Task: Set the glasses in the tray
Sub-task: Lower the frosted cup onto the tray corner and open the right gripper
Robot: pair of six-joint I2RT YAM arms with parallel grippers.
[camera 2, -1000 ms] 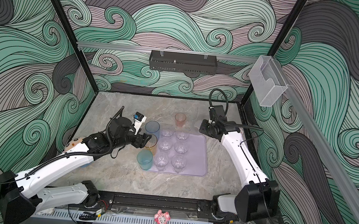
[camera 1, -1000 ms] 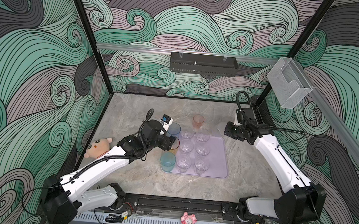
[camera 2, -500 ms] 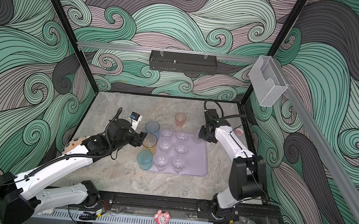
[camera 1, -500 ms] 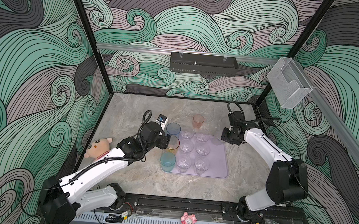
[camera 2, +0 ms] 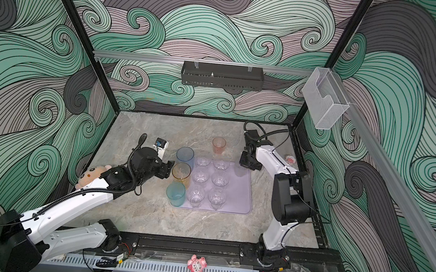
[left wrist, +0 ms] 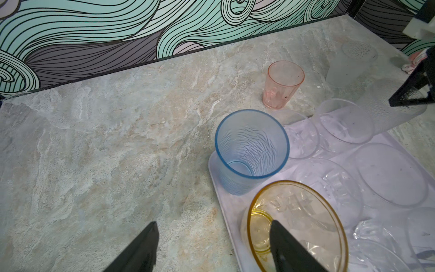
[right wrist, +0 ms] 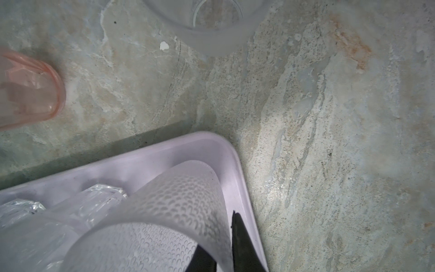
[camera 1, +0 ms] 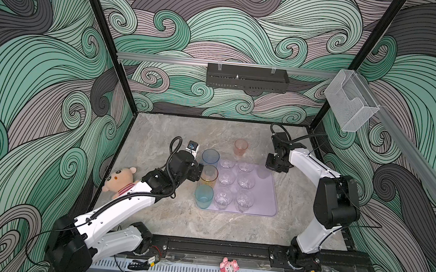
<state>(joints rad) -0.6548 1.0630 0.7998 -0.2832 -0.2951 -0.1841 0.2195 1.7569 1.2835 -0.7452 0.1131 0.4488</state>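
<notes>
**At the tray's far corner: a frosted glass in the grip**

The right gripper (right wrist: pixel 217 232) has its jaws clamped on the wall of a frosted glass (right wrist: pixel 164 207), one inside the mouth and one outside. It holds the glass over a corner of the tray (right wrist: pixel 202 137); whether the base is down I cannot tell. The step in hand looks like setting it in. Next comes a level release and a straight lift clear.

The left gripper (left wrist: pixel 213 223), jaws apart, sits at the amber glass (left wrist: pixel 306 207), which is already in the tray. The pink glass (camera 1: pixel 240 147) and a second frosted glass (left wrist: pixel 350 63) stand on the desk (camera 1: pixel 166 218). No writing is legible.
</notes>
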